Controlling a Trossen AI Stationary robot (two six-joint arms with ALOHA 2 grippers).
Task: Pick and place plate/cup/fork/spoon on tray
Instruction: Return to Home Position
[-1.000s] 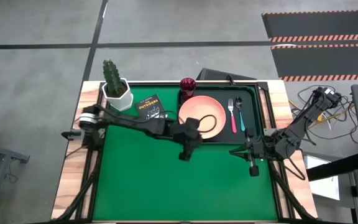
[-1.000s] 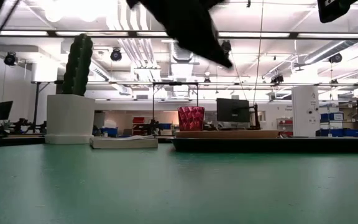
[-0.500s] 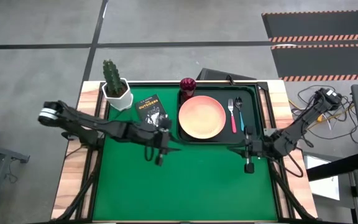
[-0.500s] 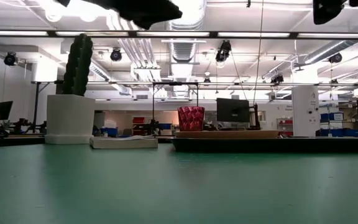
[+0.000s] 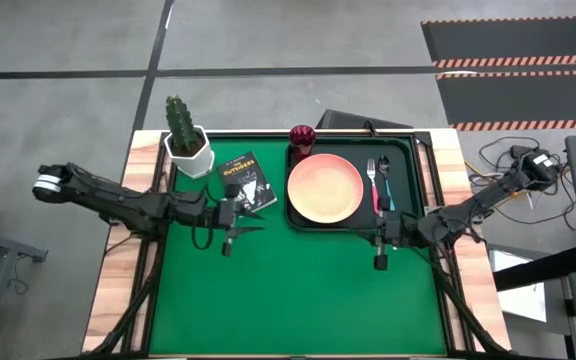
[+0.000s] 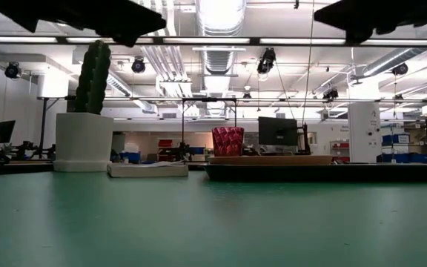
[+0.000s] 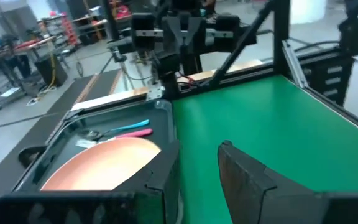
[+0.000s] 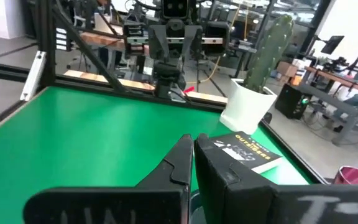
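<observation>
The desk (image 5: 298, 300), covered in green, carries at its far side the tray (image 5: 353, 222), a dark rectangle with a raised rim. All four task items are seen inside it: the plate (image 5: 325, 188) fills the middle; the cup (image 5: 301, 135) stands at the far corner just beside the plate; the fork (image 5: 373, 185) and the spoon (image 5: 385, 183) lie side by side along the rim nearest the right arm. By this layout the placing appears complete.

Off the tray stand a cactus pot (image 5: 187, 145) and a small black book (image 5: 247, 180), the latter just beside the tray's near-left corner.

The left pincer (image 5: 230, 228) hovers over bare green, near the book; its fingers (image 7: 241, 171) stand apart and nothing is held. The right pincer (image 5: 378, 245) hangs just outside the tray's near rim, its fingers (image 8: 182, 163) pressed together and empty.

Remaining risks are judged small. A low sweep of the right arm could catch the tray rim and jolt the cutlery, which lies loose and close to that edge. A careless pass of the left arm could nudge the book against the tray. The cup, light and tall, would tip most readily if the tray were bumped.
</observation>
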